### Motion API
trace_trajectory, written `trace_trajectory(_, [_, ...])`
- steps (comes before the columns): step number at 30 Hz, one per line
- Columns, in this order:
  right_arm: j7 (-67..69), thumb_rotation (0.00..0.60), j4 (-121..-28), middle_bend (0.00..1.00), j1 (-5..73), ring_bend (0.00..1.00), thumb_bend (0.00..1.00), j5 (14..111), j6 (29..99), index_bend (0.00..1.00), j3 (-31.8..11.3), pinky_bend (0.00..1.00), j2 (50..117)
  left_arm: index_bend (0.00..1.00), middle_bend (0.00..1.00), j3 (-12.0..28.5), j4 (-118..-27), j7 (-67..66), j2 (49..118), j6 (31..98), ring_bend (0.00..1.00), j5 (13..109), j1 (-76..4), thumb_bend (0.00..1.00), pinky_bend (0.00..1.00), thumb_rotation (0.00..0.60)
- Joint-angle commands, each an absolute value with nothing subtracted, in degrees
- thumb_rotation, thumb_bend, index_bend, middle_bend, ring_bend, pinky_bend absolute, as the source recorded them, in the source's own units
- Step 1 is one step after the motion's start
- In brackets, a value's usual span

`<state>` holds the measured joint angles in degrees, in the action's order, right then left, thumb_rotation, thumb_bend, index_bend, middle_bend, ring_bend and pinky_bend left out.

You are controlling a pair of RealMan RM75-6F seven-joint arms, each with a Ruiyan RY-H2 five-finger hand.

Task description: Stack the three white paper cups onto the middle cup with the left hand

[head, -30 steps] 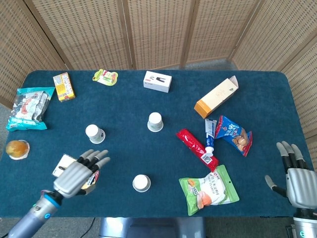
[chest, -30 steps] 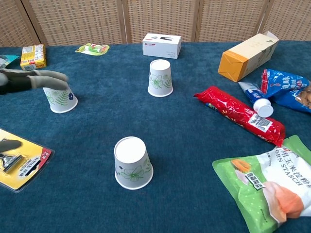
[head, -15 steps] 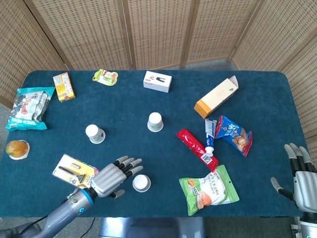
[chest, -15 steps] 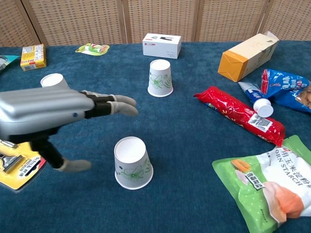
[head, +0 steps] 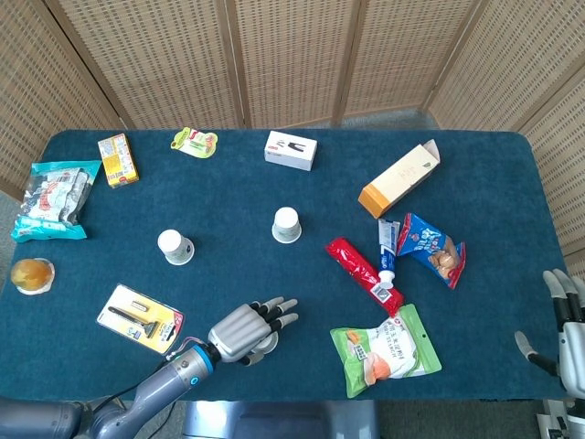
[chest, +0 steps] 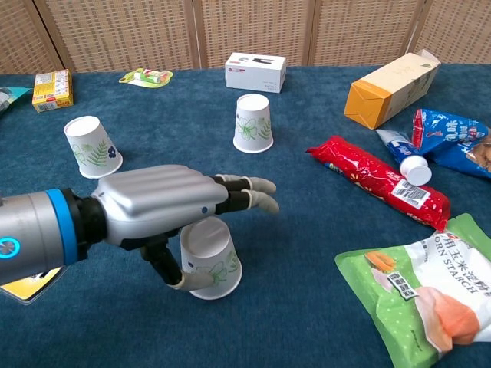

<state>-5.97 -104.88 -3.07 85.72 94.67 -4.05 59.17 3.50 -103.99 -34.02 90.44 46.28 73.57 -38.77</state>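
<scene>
The left hand (chest: 165, 208) is low in the frame, above the nearest paper cup (chest: 209, 261). Its fingers (chest: 249, 193) are stretched out flat and the thumb touches the cup's side. The middle cup (chest: 253, 123) stands at upper centre, the third cup (chest: 92, 146) at upper left. The right hand (head: 569, 331), lower right, has fingers apart and holds nothing.

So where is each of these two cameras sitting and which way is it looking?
Head view: high above, facing down on the whole table; shows the left hand and right hand.
Chest view: low at the near edge, facing across; only the left hand shows.
Shared: that hand over the nearest paper cup, fingers spread.
</scene>
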Motion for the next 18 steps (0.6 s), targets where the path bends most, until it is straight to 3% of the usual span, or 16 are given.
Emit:
trace_trajectory(1, [-5.7, 0.584, -104.7, 0.07, -3.3, 0.0, 0.28, 85.7, 94.9, 0.0, -4.0, 0.33, 59.0, 0.18, 0.06, 3.3, -103.2, -33.8, 91.5, 46.8, 0.08, 73.2, -39.3, 0.35, 0.4, 0.6])
trace_trajectory(18, [-6.2, 0.586, -105.9, 0.07, -3.8, 0.0, 0.28, 86.3, 94.9, 0.0, -4.0, 0.33, 58.6, 0.34, 0.24, 1.4, -102.1, -30.5, 91.4, 50.0, 0.3, 73.9, -39.9, 0.35, 0.56, 0.6])
